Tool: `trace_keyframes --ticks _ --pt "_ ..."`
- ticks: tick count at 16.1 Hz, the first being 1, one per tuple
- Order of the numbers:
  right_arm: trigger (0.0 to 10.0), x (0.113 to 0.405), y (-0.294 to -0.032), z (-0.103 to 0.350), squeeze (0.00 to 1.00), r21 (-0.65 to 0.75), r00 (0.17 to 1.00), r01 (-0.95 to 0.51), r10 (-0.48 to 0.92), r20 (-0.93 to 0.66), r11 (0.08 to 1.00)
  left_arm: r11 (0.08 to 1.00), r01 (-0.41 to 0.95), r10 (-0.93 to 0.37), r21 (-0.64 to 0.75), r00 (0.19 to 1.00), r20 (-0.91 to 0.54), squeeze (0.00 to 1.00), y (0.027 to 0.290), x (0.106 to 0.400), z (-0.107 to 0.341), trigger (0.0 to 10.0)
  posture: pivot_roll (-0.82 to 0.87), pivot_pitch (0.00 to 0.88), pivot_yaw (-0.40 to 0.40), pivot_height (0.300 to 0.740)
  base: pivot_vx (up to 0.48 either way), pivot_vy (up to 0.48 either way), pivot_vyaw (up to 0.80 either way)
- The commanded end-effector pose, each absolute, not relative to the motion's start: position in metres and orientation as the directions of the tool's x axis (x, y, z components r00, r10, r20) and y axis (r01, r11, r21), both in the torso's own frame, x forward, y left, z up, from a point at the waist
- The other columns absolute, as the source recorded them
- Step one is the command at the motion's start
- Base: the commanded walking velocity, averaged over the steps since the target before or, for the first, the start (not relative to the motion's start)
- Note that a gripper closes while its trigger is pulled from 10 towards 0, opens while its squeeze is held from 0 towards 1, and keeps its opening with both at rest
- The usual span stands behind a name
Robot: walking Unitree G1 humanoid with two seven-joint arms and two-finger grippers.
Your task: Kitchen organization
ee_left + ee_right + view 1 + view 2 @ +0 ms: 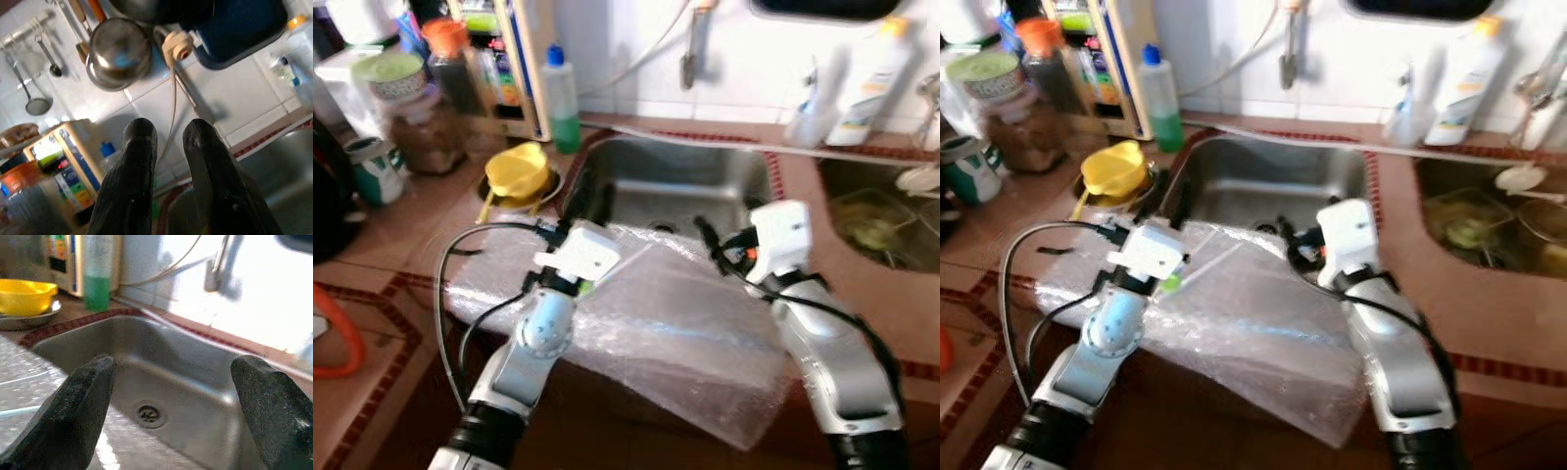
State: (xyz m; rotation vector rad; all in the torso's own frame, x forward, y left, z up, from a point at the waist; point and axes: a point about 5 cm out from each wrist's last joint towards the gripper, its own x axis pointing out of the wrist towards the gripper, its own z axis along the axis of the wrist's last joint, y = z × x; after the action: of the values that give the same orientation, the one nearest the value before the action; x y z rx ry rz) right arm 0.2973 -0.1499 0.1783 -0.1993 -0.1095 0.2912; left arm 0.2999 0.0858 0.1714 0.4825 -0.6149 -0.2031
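Evidently the work centres on a sheet of bubble wrap (675, 333) draped over the front edge of the bench (401, 245), its far edge overhanging the near rim of the steel sink (685, 181) and its near corner sagging off the bench front towards the robot. Its long axis runs roughly across the view, slanting from the robot's far left down to the near right, and it lies mostly flat with that lower right corner pointing down and forward. The left gripper (592, 201) hovers above the sheet's left part, its wrist view looking up the tiled wall; its jaws stand nearly together with only a slim gap, and nothing between them. The right gripper (710, 235) sits over the sheet's far edge by the sink, jaws wide apart and empty, aimed at the basin and drain. As a judgement, the step in hand is taking hold of the wrap: the right jaws should come down onto the overhanging far edge and pinch there, where one finger can get beneath, while the left jaws need to part before they can catch the other side. A yellow bowl (517, 171) and a green soap bottle (562, 103) stand just beyond, clear of both arms.
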Motion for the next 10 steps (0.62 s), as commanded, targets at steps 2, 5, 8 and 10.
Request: trace_keyframes --ticks 2,5,8,10 --pt "10.0 0.297 -0.143 0.183 0.00 -0.206 0.942 -0.302 0.325 0.084 0.931 0.868 0.017 -0.299 0.496 0.815 0.496 0.00 0.095 0.301 0.171 10.0 -0.10 0.039 0.035 0.740 0.000 -0.401 0.00" --pt "10.0 0.297 -0.141 0.185 0.00 -0.204 0.937 -0.317 0.339 0.082 0.926 0.870 0.008 -0.279 0.493 0.833 0.478 0.00 0.099 0.299 0.168 10.0 -0.10 0.040 0.031 0.740 0.000 -0.090 0.00" --pt "10.0 0.296 -0.138 0.186 0.00 -0.205 0.928 -0.345 0.366 0.074 0.916 0.874 0.021 -0.241 0.485 0.886 0.396 0.00 0.108 0.301 0.159 10.0 -0.09 0.049 0.028 0.740 0.000 0.000 0.00" --pt "10.0 0.295 -0.137 0.187 0.00 -0.209 0.923 -0.356 0.377 0.070 0.911 0.894 0.063 -0.213 0.444 0.930 0.298 0.00 0.115 0.300 0.148 10.0 -0.09 0.049 0.028 0.740 0.000 0.000 0.00"
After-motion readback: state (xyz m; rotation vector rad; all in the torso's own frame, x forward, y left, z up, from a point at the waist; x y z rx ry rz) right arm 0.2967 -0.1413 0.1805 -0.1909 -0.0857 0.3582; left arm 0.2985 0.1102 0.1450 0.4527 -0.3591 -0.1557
